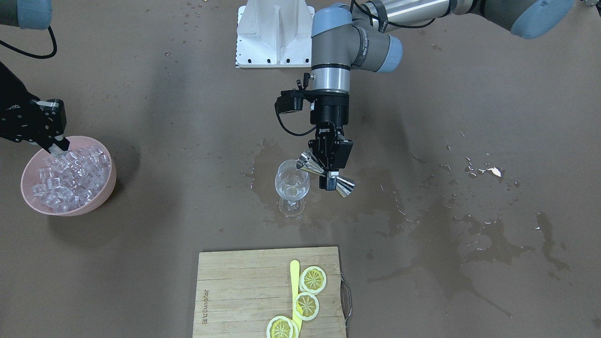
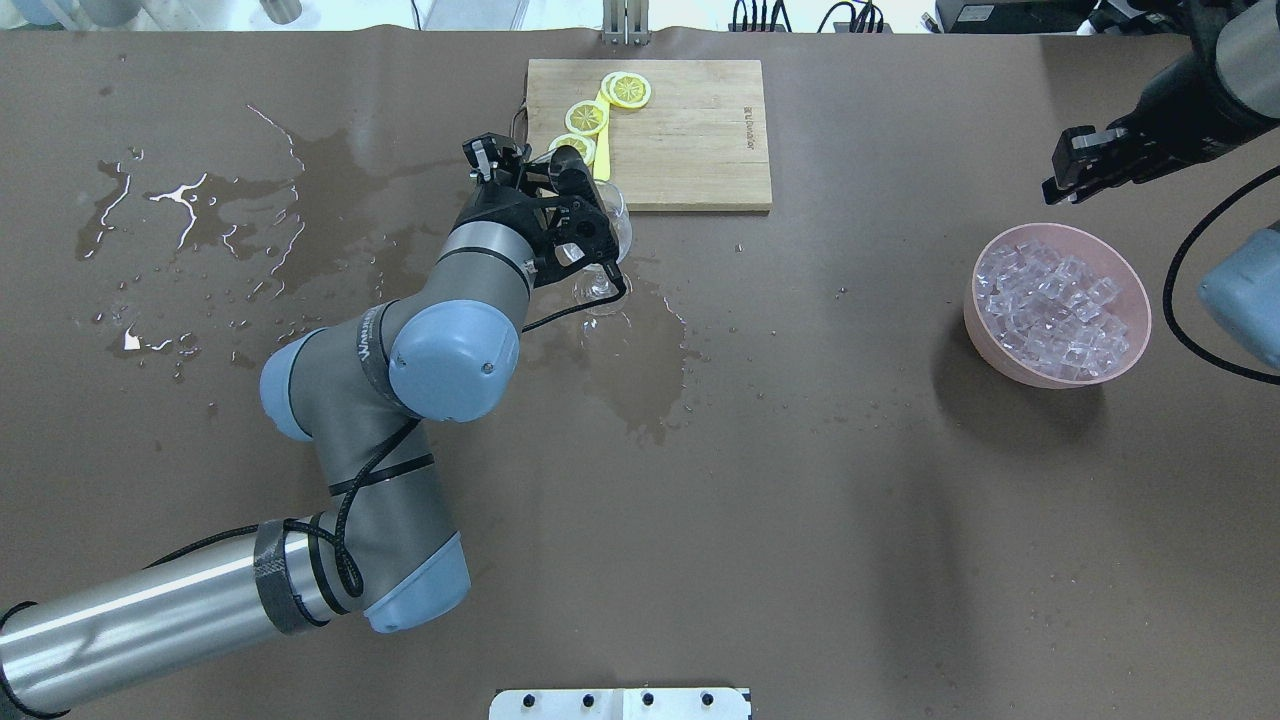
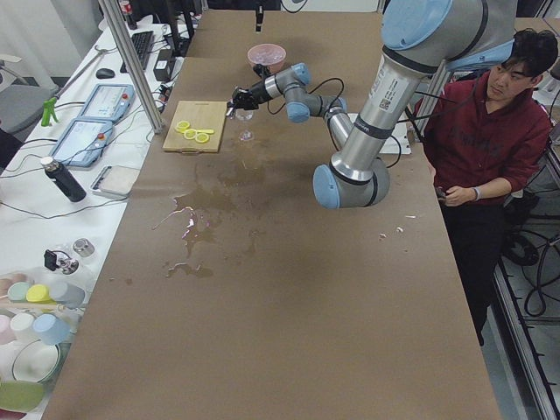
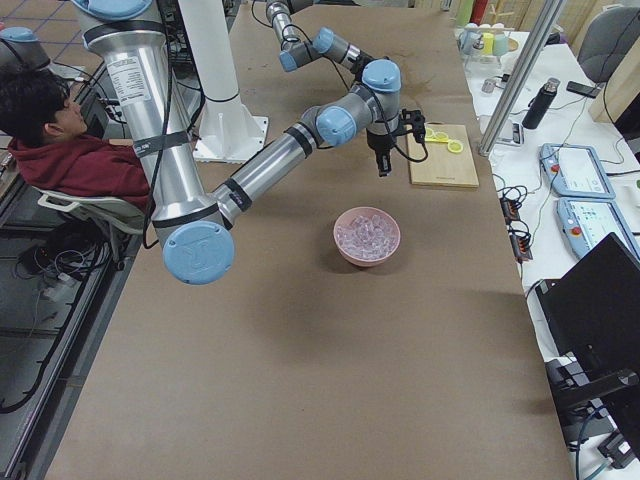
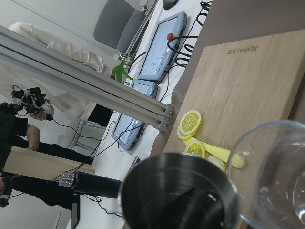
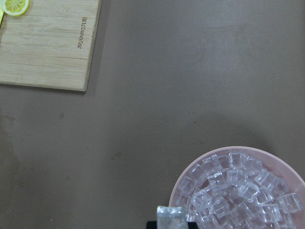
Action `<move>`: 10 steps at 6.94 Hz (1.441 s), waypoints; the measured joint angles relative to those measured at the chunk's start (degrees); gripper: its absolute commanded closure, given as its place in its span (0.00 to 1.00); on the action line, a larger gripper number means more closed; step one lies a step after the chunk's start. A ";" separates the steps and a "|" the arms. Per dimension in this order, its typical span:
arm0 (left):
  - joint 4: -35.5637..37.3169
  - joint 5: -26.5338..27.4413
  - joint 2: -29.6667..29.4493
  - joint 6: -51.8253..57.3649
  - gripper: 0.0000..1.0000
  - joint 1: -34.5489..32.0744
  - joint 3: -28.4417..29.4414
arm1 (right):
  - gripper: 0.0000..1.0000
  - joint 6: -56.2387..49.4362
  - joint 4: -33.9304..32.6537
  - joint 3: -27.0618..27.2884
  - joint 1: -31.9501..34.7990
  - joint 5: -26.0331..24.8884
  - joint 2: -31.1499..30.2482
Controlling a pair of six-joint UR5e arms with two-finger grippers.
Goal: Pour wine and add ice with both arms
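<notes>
My left gripper [image 1: 329, 170] is shut on a steel double-ended jigger [image 1: 345, 186], holding it tilted with one mouth at the rim of the stemmed glass [image 1: 292, 184]. A little clear wine [image 1: 291, 191] lies in the glass bowl. In the left wrist view the jigger's mouth [image 5: 178, 195] looks dark, beside the glass rim [image 5: 271, 143]. My right gripper [image 1: 57, 147] is shut on one ice cube [image 6: 170, 217], just over the near rim of the pink bowl [image 1: 109, 185] heaped with ice [image 1: 70, 176]. The bowl [image 2: 980, 330] stands far right in the overhead view.
A bamboo cutting board [image 1: 235, 291] with three lemon slices [image 1: 313, 279] and a yellow stick [image 1: 295, 281] lies beyond the glass. Dark wet spill stains [image 1: 469, 234] spread on the brown table cover. The white mounting base [image 1: 274, 33] is at the robot's side. A seated operator [image 3: 490, 131] is nearby.
</notes>
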 measured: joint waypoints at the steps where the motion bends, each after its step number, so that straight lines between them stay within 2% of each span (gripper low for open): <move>1: 0.58 0.04 -0.11 0.71 1.00 0.00 0.03 | 0.93 0.00 0.00 0.00 0.00 0.00 0.11; 6: 4.77 2.28 -1.94 7.51 1.00 -0.04 -0.03 | 0.93 0.00 -0.02 -0.04 0.00 -0.06 1.28; 10: 5.38 2.97 -1.91 11.32 1.00 -0.47 0.12 | 0.93 1.27 0.00 0.04 -0.02 -0.08 3.69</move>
